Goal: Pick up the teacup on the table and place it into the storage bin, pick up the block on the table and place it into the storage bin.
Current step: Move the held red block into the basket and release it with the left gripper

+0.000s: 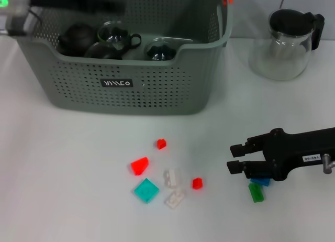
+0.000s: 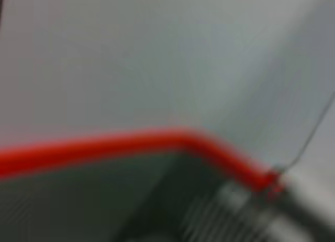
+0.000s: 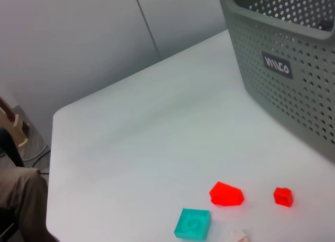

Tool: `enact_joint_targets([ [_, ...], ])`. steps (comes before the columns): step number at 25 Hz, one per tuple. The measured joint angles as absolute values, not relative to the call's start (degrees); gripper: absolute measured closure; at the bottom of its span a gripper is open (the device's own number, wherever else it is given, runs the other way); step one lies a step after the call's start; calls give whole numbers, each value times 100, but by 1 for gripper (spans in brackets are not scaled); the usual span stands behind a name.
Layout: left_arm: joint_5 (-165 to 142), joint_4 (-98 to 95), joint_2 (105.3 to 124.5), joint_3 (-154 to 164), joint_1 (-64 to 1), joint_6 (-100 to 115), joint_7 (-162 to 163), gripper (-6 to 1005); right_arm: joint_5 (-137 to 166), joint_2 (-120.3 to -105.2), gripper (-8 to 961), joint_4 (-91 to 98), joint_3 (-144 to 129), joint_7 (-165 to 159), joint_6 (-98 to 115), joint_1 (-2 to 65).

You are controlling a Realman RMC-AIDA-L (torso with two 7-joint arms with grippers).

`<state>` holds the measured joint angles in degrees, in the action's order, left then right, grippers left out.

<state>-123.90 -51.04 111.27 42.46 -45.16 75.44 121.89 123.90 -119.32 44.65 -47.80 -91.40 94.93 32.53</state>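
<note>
The grey-green storage bin (image 1: pixel 125 85) (image 3: pixel 293 90) stands at the back left of the white table (image 1: pixel 63 174). Inside it lie a dark teacup (image 1: pixel 76 39) and two glass cups (image 1: pixel 118 35). Several small blocks are scattered in front of the bin: a red block (image 1: pixel 139 165) (image 3: pixel 226 194), a small red one (image 1: pixel 161 143) (image 3: pixel 283 197), a teal one (image 1: pixel 146 190) (image 3: pixel 192 223), two white ones (image 1: pixel 171 177) and another red one (image 1: pixel 197 183). My right gripper (image 1: pixel 236 157) is open and empty, low over the table, just right of the blocks. A blue block (image 1: pixel 260 182) and a green block (image 1: pixel 256 191) lie under it. My left arm (image 1: pixel 73 1) reaches over the bin's back left; its wrist view shows only the bin's orange rim (image 2: pixel 131 145).
A glass pitcher (image 1: pixel 285 43) with a black lid stands at the back right. The table's far edge (image 3: pixel 52 147) and a seated person's leg (image 3: pixel 21 195) show in the right wrist view.
</note>
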Motion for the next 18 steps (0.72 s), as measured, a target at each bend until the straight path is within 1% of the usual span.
enact_joint_targets([
  [3,-13440,-5104,11291,5131,-4691,6729,12936,319,12389,-11936,490,4464,-4779,-9140,9492,3265],
  [7,-14440,-5278,11673,5554,-4736,6051,13437,317,12390,-11936,490,4465,-4760,-9140,9492,3267],
  [9,-14581,-5474,11791,5543,-4682,5987,13471,316,12390,-11936,491,4465,-4753,-9140,9505,3265],
  [11,-14502,-5807,11865,5532,-4554,6028,13476,315,12388,-11933,491,4465,-4749,-9140,9516,3262],
  [14,-13968,-6458,11958,5518,-4144,6186,13375,313,12387,-11929,491,4465,-4746,-9141,9530,3261],
  [18,-12683,-7030,11983,5277,-3597,6542,12920,311,12384,-11933,491,4465,-4746,-9144,9539,3262],
])
